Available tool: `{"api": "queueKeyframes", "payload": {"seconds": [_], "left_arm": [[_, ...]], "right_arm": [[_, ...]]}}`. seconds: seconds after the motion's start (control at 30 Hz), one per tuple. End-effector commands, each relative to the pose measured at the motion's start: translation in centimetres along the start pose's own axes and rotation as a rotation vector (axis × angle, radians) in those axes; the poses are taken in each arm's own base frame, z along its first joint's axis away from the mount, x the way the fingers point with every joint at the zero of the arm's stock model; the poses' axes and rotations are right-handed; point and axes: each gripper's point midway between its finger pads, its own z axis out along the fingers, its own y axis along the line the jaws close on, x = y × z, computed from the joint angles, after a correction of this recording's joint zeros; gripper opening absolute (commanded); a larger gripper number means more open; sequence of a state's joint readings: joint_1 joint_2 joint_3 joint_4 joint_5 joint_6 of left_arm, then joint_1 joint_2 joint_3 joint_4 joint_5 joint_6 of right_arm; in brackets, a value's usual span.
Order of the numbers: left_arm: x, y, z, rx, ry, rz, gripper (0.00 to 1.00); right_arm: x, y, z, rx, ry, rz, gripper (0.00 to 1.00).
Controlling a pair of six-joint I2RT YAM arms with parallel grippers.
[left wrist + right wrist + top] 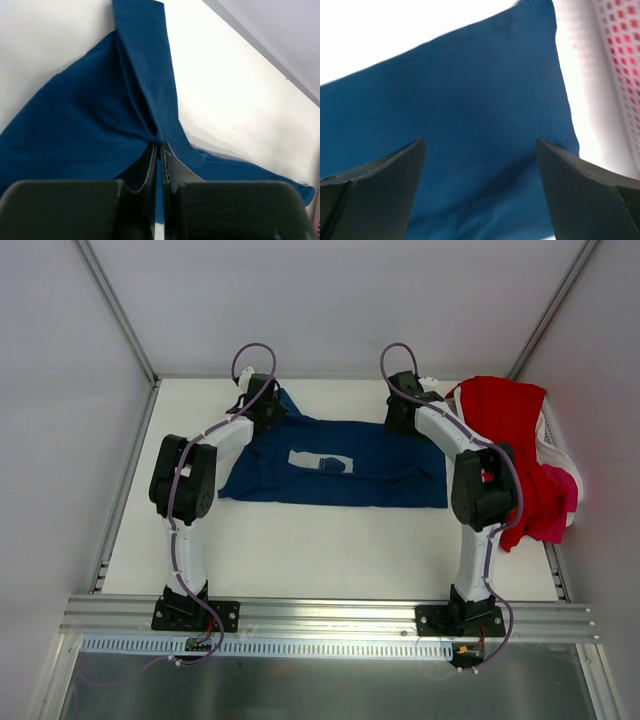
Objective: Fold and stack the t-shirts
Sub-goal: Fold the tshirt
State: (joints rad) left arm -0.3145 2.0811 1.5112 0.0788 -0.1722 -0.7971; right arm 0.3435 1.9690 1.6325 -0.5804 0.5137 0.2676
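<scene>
Lab enclosure: white walls (330,300), aluminium framing (330,615)

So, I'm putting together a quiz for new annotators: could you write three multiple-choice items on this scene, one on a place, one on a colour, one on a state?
1. Where is the red cotton t-shirt?
A) draped over the white plastic basket at the right side of the white table
B) spread mid-table
C) folded at the near edge

2. What colour is the t-shirt spread flat on the table?
A) pink
B) navy blue
C) green

3. How are the grippers?
A) both open
B) left gripper shut on the navy blue t-shirt, right gripper open over it
C) both shut

Answers:
1 A, red cloth hangs over the basket's rim.
2 B, the navy blue t-shirt lies flat mid-table.
3 B, the left jaws pinch a fold and the right jaws stand wide apart.
</scene>
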Motion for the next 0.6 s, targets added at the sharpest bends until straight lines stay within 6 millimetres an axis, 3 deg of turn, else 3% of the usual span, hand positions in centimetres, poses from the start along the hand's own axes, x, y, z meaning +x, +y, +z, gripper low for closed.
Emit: {"api": "queueKeyframes", "payload": {"seconds": [0.0,0.23,0.47,0.5,0.57], "left_arm": [[-1.7,0.3,-1.7,-0.005,-0.055,0.041,0.0],[-2.9,3.0,-2.6,-0.042,-0.065,0.035,0.0],[-3.2,3.4,-2.7,-0.047,-0.07,0.049,0.0],[-3.1,3.5,-2.6,-0.05,-0.069,0.048,0.0],[-2.9,3.5,-2.5,-0.05,-0.065,0.05,0.0]], "right_arm": [[0.4,-0.6,1.9,0.042,0.081,-0.046,0.95],[-1.7,-1.4,4.2,0.098,0.061,0.007,0.95],[-5.3,-2.6,5.9,0.137,0.001,0.057,0.95],[-6.7,-2.4,5.8,0.124,-0.023,0.065,0.95],[-7.0,-2.6,6.8,0.13,-0.021,0.067,0.95]]}}
